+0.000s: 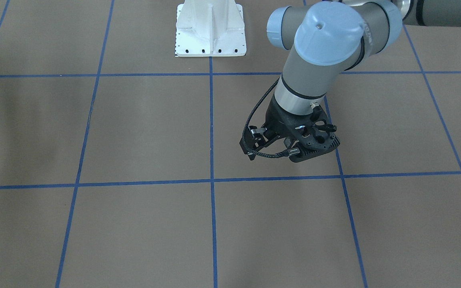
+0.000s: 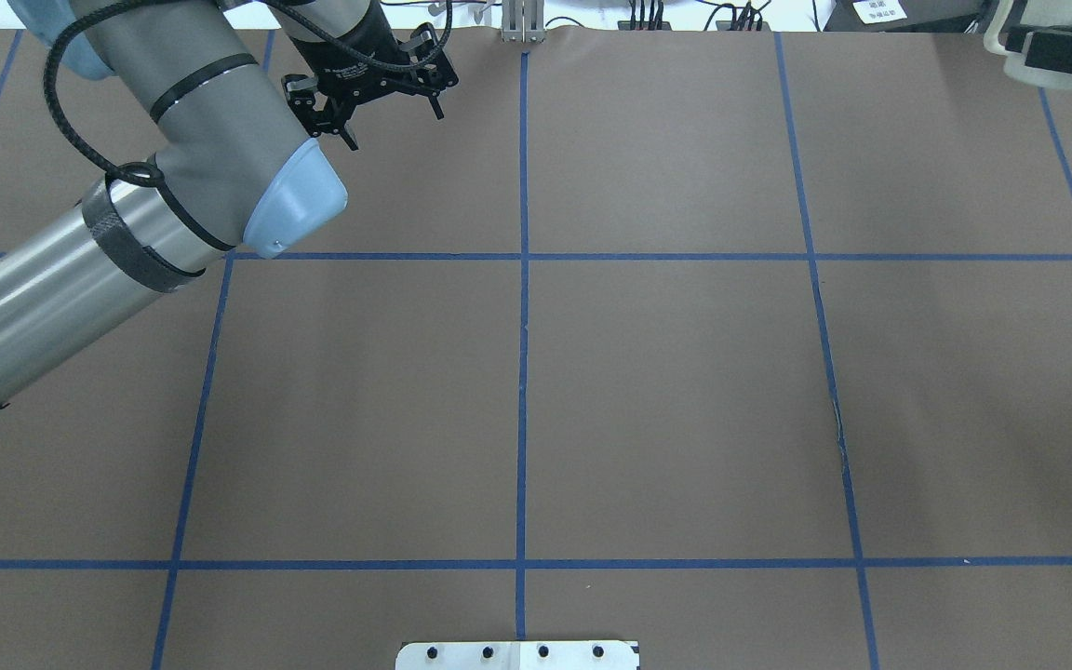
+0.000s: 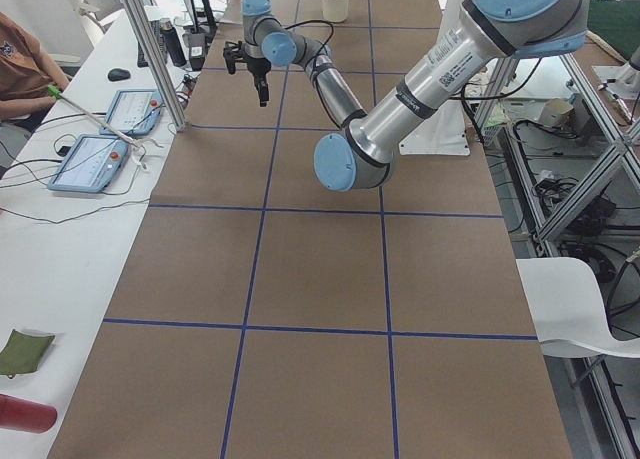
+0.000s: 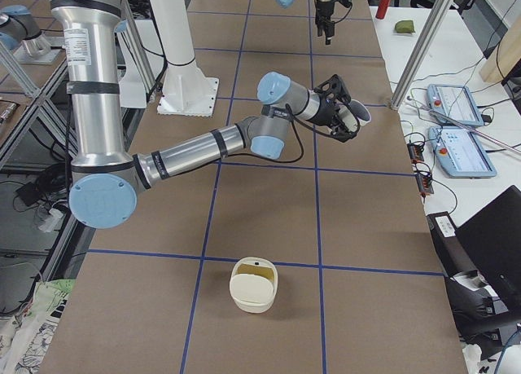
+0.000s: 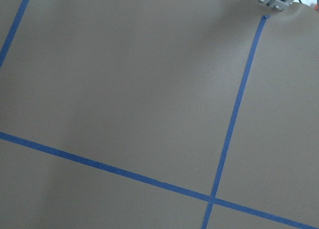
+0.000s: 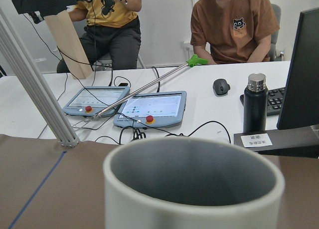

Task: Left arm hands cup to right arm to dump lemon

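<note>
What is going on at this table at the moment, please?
The right gripper holds the cup near the operator-side edge of the table; the part of its grey inside that shows holds no lemon. The left gripper hangs over the table with nothing in it, so the handover looks done. A cream container near the table's right end has something yellowish inside; I cannot tell whether it is the lemon.
</note>
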You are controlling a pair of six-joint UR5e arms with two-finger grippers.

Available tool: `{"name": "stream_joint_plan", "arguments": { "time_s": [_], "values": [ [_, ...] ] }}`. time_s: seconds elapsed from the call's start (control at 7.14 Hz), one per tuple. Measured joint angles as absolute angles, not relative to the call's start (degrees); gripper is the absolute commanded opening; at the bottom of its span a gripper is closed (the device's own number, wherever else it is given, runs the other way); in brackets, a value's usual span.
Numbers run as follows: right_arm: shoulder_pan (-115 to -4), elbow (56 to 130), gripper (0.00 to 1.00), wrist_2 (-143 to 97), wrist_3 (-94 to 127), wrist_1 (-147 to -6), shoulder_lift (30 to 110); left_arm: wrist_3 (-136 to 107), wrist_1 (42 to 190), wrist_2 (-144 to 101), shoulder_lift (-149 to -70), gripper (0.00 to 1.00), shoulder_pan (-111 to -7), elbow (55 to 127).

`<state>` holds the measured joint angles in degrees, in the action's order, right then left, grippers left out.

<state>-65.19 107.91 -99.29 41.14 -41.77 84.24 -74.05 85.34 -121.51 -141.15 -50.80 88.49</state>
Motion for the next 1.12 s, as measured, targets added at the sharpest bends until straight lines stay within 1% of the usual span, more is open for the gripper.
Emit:
{"name": "stream_joint_plan", "arguments": {
  "time_s": [0.28,0.56,0.84,1.12],
  "values": [
    [-55.27,108.44,0.21,-83.87,35.18,-52.05,78.27,-73.93,85.34,-121.67,-141.17,1.0,-50.8,88.43],
    [-43.91,108.58,0.21,-69.39,34.13,-59.95,72.05,-73.94,85.34,-121.93,-141.23,1.0,-50.8,88.42],
    [-35.39,107.53,0.21,-59.71,34.33,-63.44,67.31,-73.99,85.47,-122.29,-141.36,1.0,-50.78,88.46],
    [-30.39,105.1,0.21,-54.39,34.52,-63.93,62.95,-74.16,87.12,-125.43,-141.5,1.0,-51.13,88.2]
  ]
}}
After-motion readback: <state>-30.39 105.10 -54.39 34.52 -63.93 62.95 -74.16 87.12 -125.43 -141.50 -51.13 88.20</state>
